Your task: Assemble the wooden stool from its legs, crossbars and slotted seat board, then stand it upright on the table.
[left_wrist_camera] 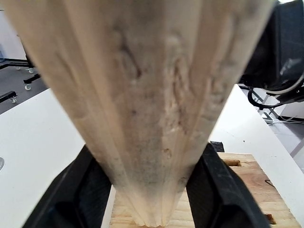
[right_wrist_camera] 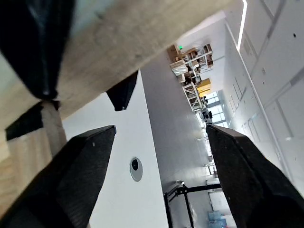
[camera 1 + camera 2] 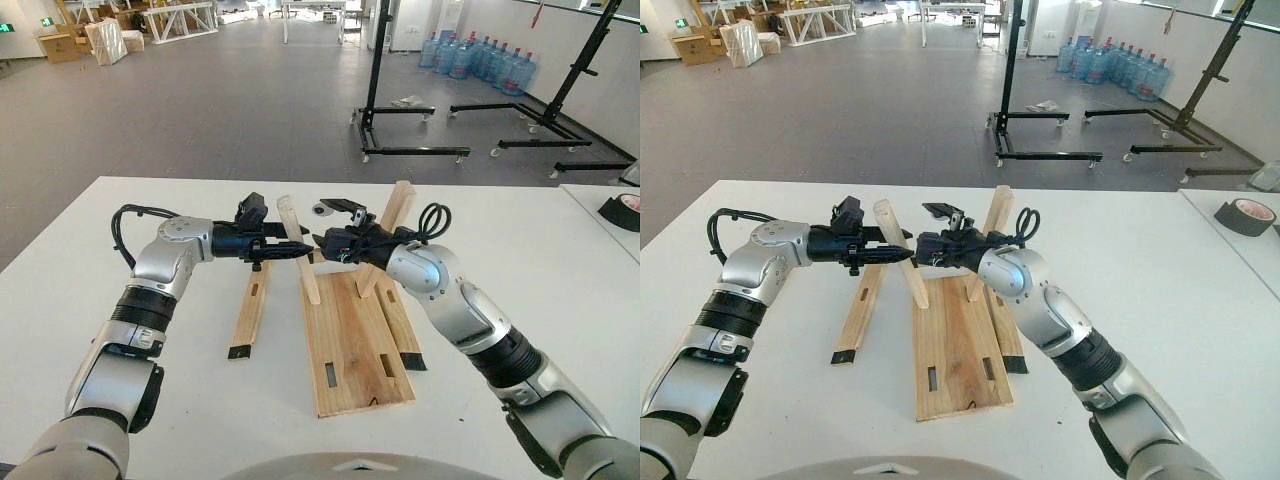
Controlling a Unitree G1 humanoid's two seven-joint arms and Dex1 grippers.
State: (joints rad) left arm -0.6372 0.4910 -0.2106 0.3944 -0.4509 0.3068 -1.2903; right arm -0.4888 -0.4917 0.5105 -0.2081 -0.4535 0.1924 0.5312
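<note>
- left pincer (image 3: 284, 251) is clamped across a wooden leg (image 3: 297, 243); in the left wrist view its black fingers (image 1: 90, 190) press both sides of the wood
- that wooden leg stands tilted, top leaning toward the robot's left; its lower end meets the far left corner of the seat board (image 3: 350, 350); whether it sits in a slot cannot be told
- right pincer (image 3: 320, 241) is just beside the same leg, facing the left one; its fingers (image 2: 85, 175) are spread apart with nothing between them
- the seat board lies flat on the white worktop (image 3: 520, 230), slots showing near its close end
- a second leg (image 3: 390, 222) leans behind the right arm, its foot at the board's far edge
- a loose leg (image 3: 250, 305) with a dark tip lies flat to the left of the board, apart from it
- another dark-tipped piece (image 3: 403, 332) lies along the board's right edge
- a tape roll (image 3: 1244, 215) sits at the far right of the worktop
</note>
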